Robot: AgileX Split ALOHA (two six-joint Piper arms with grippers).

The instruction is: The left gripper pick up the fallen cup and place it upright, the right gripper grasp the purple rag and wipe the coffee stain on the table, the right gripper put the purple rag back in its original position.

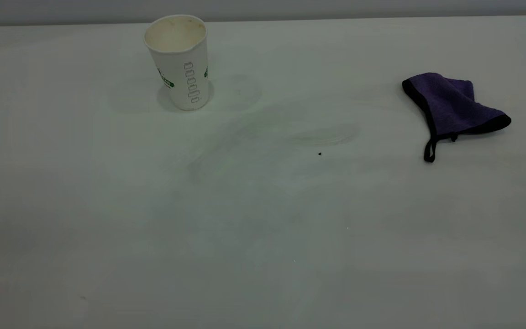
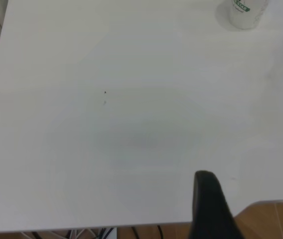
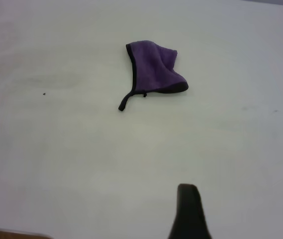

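The cup (image 1: 180, 61) stands upright at the far left of the table (image 1: 263, 237), mouth up; the left wrist view shows its base (image 2: 244, 12) far from my left gripper (image 2: 208, 204), which hangs over the table's near edge. The purple rag (image 1: 452, 107) lies crumpled at the far right with its black loop trailing toward the front. In the right wrist view the rag (image 3: 155, 69) lies well ahead of my right gripper (image 3: 188, 211). No dark coffee stain shows; only a faint pale smear (image 1: 322, 135) marks the middle. Neither gripper holds anything, and neither appears in the exterior view.
A tiny black speck (image 1: 320, 154) sits just in front of the smear. In the left wrist view the table edge (image 2: 131, 226) runs close by, with wooden floor (image 2: 273, 219) and cables beyond it.
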